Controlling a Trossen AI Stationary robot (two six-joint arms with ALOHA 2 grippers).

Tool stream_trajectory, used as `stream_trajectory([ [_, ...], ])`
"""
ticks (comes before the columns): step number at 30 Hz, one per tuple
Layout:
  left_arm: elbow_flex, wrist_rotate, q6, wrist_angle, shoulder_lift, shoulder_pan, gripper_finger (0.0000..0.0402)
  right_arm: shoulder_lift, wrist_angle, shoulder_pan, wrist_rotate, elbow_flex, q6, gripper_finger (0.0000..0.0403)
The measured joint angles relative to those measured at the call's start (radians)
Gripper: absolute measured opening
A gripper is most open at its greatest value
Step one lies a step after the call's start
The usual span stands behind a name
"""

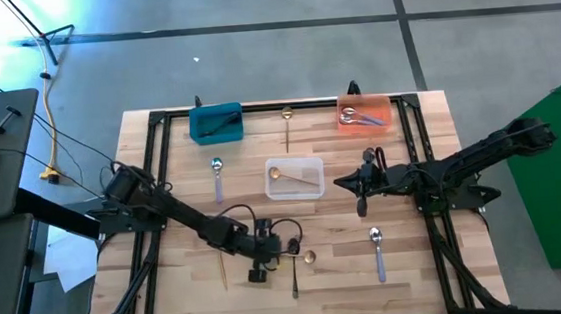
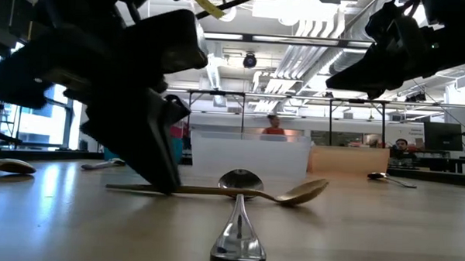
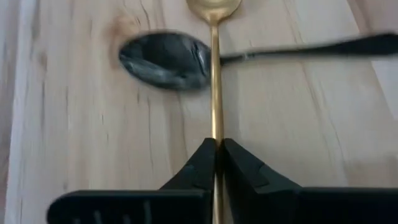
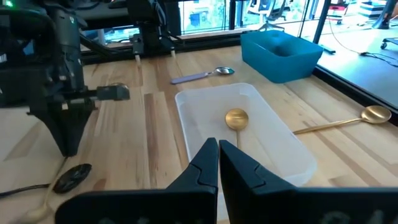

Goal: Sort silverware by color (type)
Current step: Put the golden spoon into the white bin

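The left pincer [image 3: 216,155] is clenching the thin handle of a gold spoon [image 3: 215,93] lying flat on the wooden desk [image 1: 410,267], its bowl pointing away from the fingers. A dark spoon [image 3: 165,60] is lying crosswise just beneath it, glossy oval bowl touching the gold handle. The right pincer [image 4: 217,158] is hanging clenched and empty beside a clear bin [image 4: 280,140] holding one gold spoon [image 4: 236,118]

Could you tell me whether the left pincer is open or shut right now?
Shut: the left pincer has its fingers pinched on the slim gold spoon's handle lying on the wooden table.
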Motion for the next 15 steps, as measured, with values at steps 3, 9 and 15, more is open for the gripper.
stream_trajectory([
  [3,0.001,0.001,0.035,-0.031,-0.052,0.025,0.0009,0.000,-0.002,-0.002,0.001,0.000,-0.017,0.0000],
  [9,0.004,-0.011,0.047,-0.043,-0.193,0.110,0.0003,0.000,0.009,-0.020,0.018,0.000,-0.077,0.0000],
  [15,0.006,-0.011,0.049,-0.139,-0.351,0.270,0.0002,0.000,0.021,-0.048,0.015,0.001,-0.127,0.0000],
])
